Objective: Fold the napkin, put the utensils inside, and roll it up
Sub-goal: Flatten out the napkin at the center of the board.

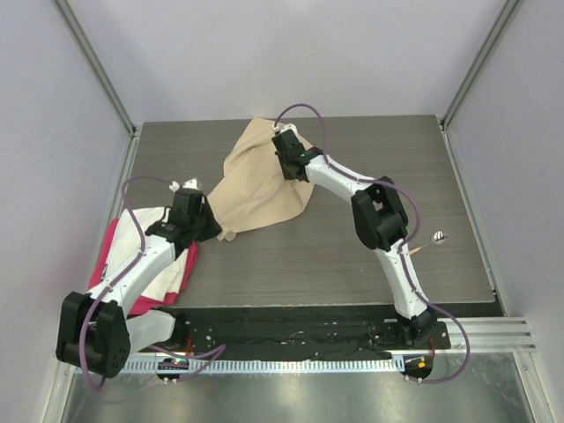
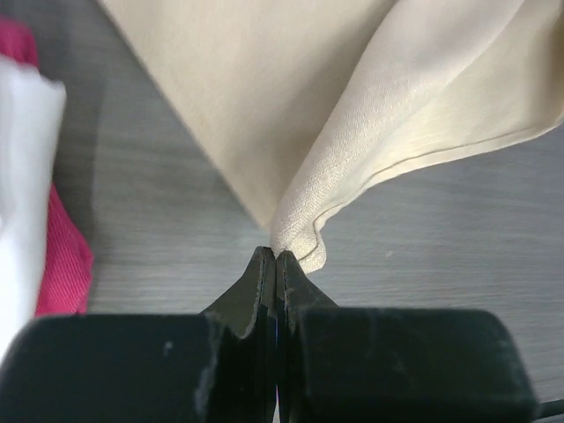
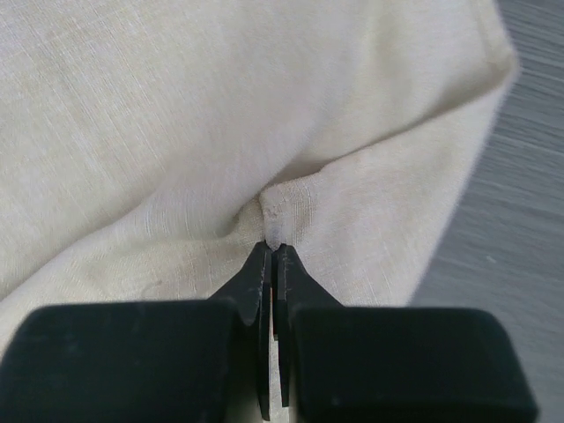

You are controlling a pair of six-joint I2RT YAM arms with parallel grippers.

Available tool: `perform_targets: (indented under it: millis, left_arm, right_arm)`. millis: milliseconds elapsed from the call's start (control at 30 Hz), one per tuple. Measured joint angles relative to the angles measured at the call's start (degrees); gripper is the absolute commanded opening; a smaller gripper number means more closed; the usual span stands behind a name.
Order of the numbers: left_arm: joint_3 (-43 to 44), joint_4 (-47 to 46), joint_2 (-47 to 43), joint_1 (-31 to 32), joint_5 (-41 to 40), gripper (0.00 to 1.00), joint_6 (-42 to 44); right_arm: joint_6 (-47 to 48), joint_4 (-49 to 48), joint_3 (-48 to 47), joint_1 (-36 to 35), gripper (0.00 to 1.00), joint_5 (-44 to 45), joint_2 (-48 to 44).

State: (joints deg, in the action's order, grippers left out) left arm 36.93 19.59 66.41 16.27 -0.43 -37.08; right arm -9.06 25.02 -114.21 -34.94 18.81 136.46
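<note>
Since the napkin [image 1: 256, 189], a limp beige cloth of fine weave, lies rumpled toward the far middle of the desk [image 1: 335, 264], the fold should go best with both pinched points lifted together, cloth taut between; the jaws of the left gripper [image 2: 276, 257] clamp its near corner, those of the right gripper [image 3: 273, 248] a far tuck. The slim spoon [image 1: 438, 236], shiny-bowled, lies well apart at the right.

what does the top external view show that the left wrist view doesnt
Only top external: the spoon off to the right, and the right gripper on the far end of the napkin. Only left wrist: close up, the left gripper, its fingers shut, pinching a napkin corner. Both: the beige napkin, the white cloth and the pink-red cloth beside it.
</note>
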Motion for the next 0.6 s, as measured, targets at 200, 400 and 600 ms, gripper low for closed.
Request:
perform_targets:
  millis: [200,400,600]
  left_arm:
    - [10.88,3.43,-2.60,-0.35,-3.06,0.00,2.95]
    - [21.84,8.59,-5.14,-0.55,-4.79,0.00,7.78]
    - [37.22,14.99,-9.27,-0.55,-6.12,0.00,14.97]
  right_arm:
    - [1.40,3.37,7.54,0.50,0.01,3.80,-16.59]
    - [0.85,5.44,13.33,0.57,0.01,8.44,-36.50]
    - [-1.31,10.99,16.28,0.57,0.03,10.62,-55.34]
